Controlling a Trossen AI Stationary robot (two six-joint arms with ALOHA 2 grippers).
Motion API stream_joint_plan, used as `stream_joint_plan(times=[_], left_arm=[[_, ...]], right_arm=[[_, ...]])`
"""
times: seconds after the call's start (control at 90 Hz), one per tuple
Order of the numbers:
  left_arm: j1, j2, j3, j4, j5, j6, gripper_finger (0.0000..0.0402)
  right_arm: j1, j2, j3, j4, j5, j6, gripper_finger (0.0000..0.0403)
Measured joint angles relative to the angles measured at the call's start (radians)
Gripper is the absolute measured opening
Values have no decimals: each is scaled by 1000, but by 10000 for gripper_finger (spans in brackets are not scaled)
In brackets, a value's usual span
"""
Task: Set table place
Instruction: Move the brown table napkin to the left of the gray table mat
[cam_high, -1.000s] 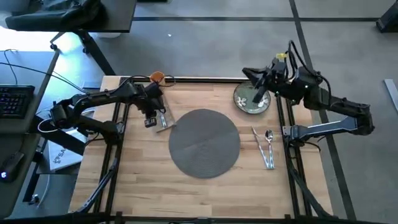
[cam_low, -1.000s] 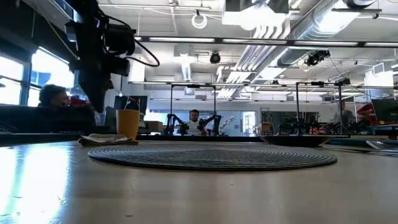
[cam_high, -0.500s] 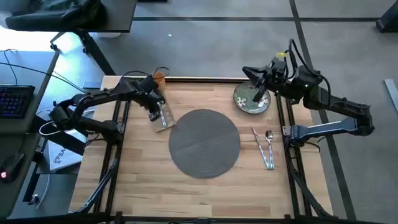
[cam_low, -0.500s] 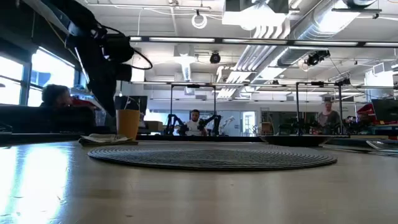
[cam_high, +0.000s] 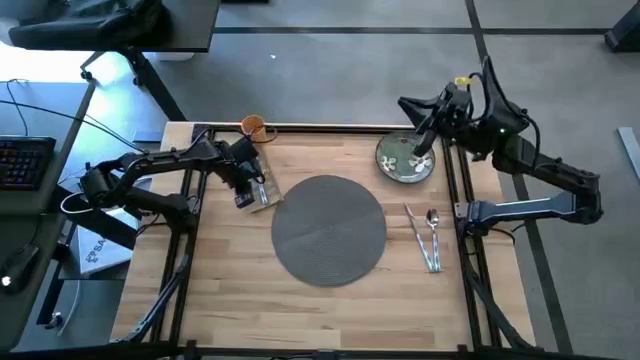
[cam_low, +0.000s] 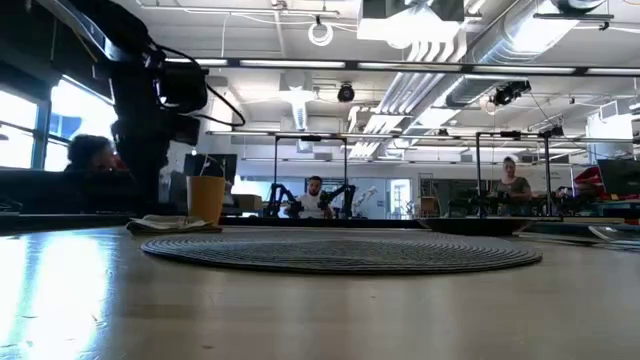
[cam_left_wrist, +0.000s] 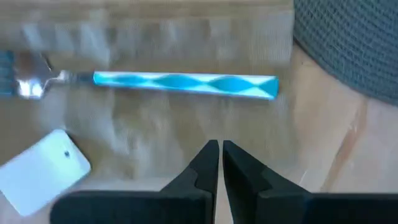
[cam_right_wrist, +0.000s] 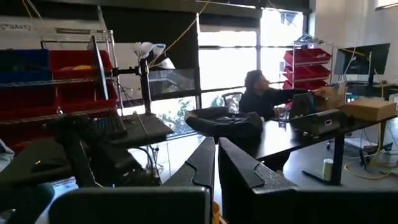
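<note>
While the round grey placemat (cam_high: 329, 229) lies bare at the middle of the tabletop (cam_high: 230, 300), the green plate (cam_high: 403, 160) sits near the far right corner and the orange cup (cam_high: 252, 127) at the far edge. The left claw (cam_high: 245, 192), fingers together, hovers over the napkin (cam_high: 263, 192). The right claw (cam_high: 424, 140), fingers together, hangs above the plate.

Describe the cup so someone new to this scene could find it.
Start at the table's far edge in the high view, near the left corner. The cup stands there, just beyond the left gripper and napkin. It is the only orange thing, small and upright.
</note>
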Motion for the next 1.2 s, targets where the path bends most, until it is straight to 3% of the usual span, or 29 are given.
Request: stream_joint_plan(times=[0.889, 1.2], left_arm=[[3, 98, -63, 238, -6, -45, 5], [-22, 174, -58, 224, 0, -54, 5]], right_arm=[[-14, -3, 0, 47, -54, 43, 0], [-14, -12, -1, 55, -54, 43, 0]])
